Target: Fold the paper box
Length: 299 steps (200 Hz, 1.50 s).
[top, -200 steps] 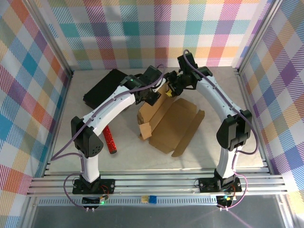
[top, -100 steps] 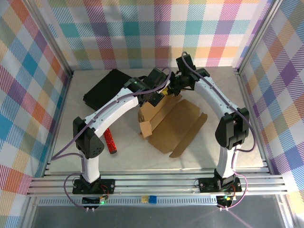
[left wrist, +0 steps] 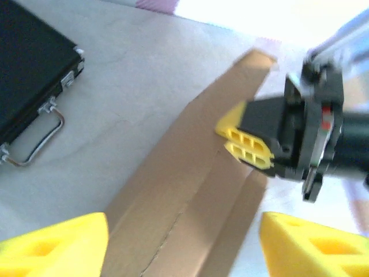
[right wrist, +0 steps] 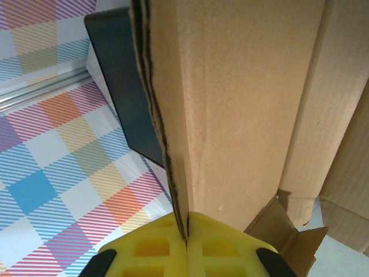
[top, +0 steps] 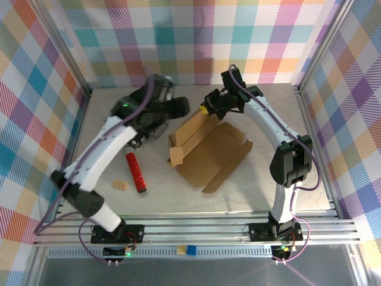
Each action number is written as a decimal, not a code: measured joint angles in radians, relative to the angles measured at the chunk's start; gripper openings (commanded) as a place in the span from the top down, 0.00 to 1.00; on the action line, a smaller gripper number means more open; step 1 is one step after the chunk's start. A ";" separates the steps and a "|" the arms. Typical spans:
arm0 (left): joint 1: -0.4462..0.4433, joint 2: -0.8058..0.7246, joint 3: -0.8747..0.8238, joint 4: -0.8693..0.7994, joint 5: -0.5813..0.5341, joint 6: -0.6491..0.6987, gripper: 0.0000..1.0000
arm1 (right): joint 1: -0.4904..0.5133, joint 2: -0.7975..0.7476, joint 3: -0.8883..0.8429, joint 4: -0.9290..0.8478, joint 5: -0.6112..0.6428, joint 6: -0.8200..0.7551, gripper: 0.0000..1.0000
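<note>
Small tan block (top: 121, 185): lower left of the top view, lying loose on the table (top: 89, 149), well apart from the cardboard.
Red tube (top: 134, 173): just right of the block, lying flat, near the box's left end but not touching it.
Paper box (top: 211, 155): centre of the top view, half formed. Its broad panel and flaps lie flat toward the lower right, and one long wall stands raised along the upper-left side.
Left gripper (left wrist: 183, 245): jaws spread wide and holding nothing, hovering over the raised wall.
Right gripper (top: 207, 110): upper centre, pads pinched shut on the top edge of the raised wall at its far end.
Black case (left wrist: 29, 75): upper left of the left wrist view, beyond the box.
Risk: only one pinch holds the wall up. If that thin edge slips or creases, the wall would likely flop back flat. The flat sheet could also slide toward the case.
</note>
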 measured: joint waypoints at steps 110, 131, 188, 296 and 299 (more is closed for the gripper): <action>0.046 -0.109 -0.328 0.090 0.217 -0.879 0.31 | -0.009 0.029 0.000 0.020 0.000 0.022 1.00; 0.046 -0.167 -0.357 0.114 0.214 -0.961 0.31 | -0.013 0.029 0.000 0.023 0.000 0.032 1.00; 0.046 -0.116 -0.406 0.208 0.225 -1.077 0.34 | -0.014 0.029 -0.016 0.054 -0.001 0.057 1.00; 0.058 -0.059 -0.457 0.299 0.245 -1.103 0.86 | -0.020 -0.014 -0.170 0.183 0.003 0.132 1.00; 0.059 -0.059 -0.458 0.298 0.246 -1.105 0.89 | -0.021 -0.019 -0.177 0.191 0.004 0.137 1.00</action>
